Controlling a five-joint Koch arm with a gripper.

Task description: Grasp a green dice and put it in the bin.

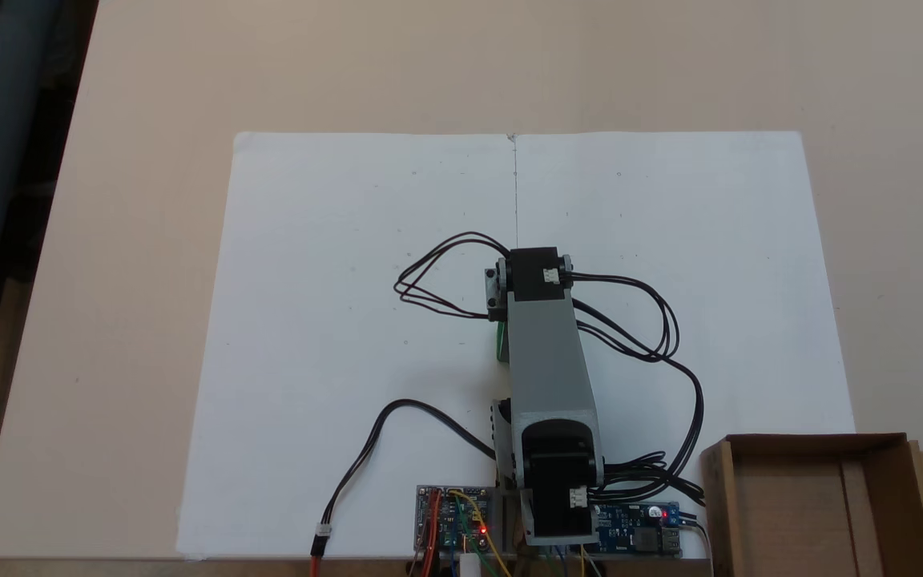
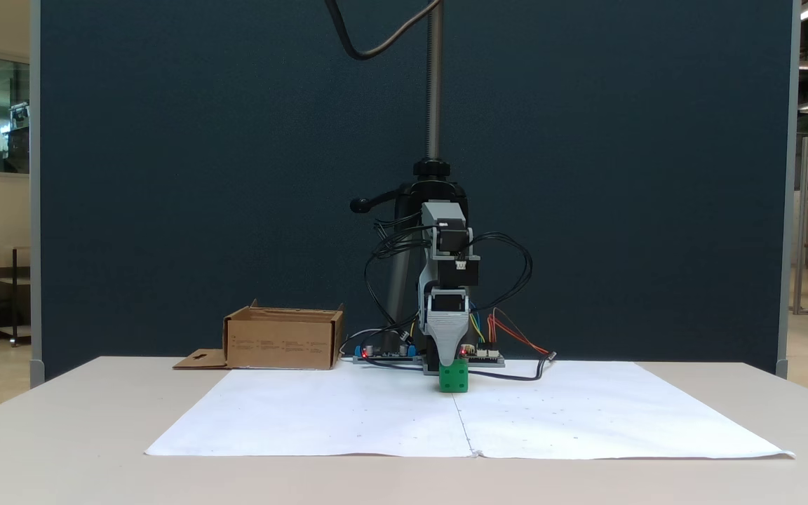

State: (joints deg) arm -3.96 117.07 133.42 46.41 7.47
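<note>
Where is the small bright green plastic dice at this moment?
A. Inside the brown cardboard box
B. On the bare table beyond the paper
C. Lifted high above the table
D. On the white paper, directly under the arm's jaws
D: in a fixed view the small bright green plastic dice sits on the white paper beneath the gripper, well apart from the brown cardboard box.
</note>
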